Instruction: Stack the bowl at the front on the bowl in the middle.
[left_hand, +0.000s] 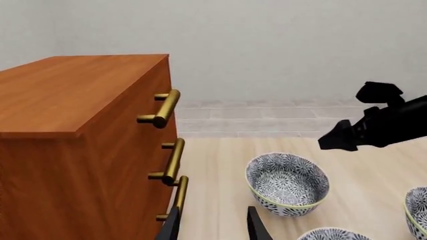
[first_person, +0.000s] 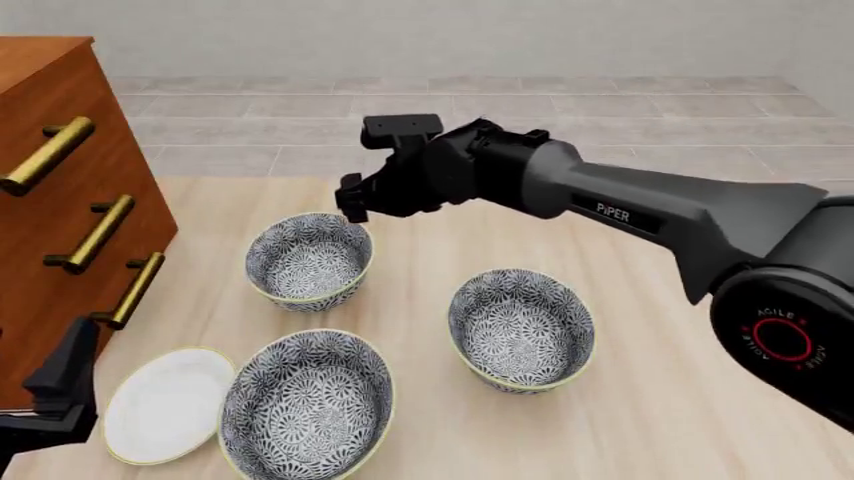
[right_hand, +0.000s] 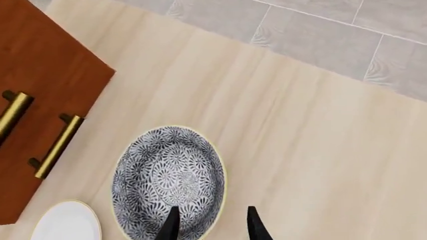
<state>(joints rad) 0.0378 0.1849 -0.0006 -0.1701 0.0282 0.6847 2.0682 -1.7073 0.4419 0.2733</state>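
Closest to me on the table is the front bowl (first_person: 307, 405), blue-grey floral with a pale-yellow rim, whose rim also peeks into the left wrist view (left_hand: 331, 234). To its right and a little further back stands the middle bowl (first_person: 521, 328) (left_hand: 419, 210). My right gripper (first_person: 354, 205) (right_hand: 212, 227) is open and empty. It hovers over the far right rim of a third, rearmost bowl (first_person: 308, 260) (right_hand: 170, 180) (left_hand: 287, 182). My left gripper (first_person: 74, 350) (left_hand: 213, 230) is open and empty, low at the front left by the dresser.
A wooden dresser (first_person: 67, 200) (left_hand: 73, 125) with brass handles stands along the left side. A flat white plate (first_person: 167, 405) (right_hand: 67, 222) lies beside the front bowl. The right arm (first_person: 641, 215) stretches across above the table's right half.
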